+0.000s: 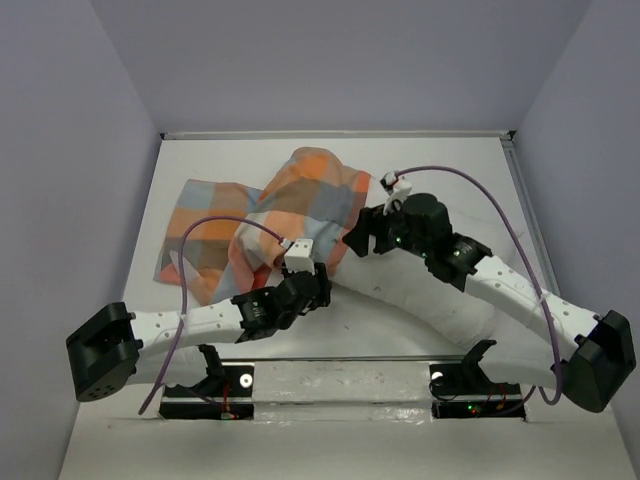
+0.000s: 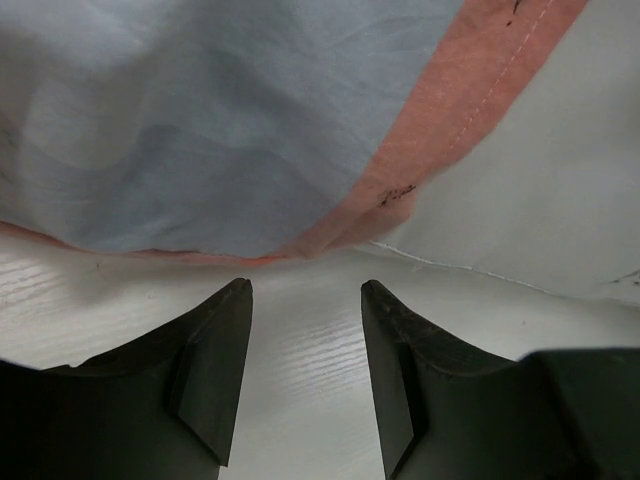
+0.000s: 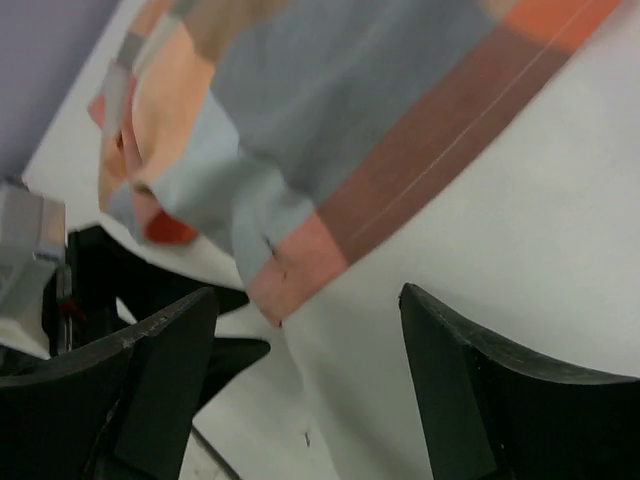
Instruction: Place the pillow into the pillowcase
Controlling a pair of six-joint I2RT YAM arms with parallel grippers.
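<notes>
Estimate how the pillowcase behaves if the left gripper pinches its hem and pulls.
Likely floppy: the pillowcase lies wrinkled and drapes in folds, so only the pinched spot should follow. Probably light, thin cloth; its edge sags over the pillow. It may drag on the pillow rather than slide.

White wood-grain tabletop. Pale lilac enclosure walls rise along its far, left and right edges. Thin grey rail lines the far edge.

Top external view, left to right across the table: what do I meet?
the pillowcase → left gripper, jaws open → right gripper, jaws open → the bare end of the pillow.
</notes>
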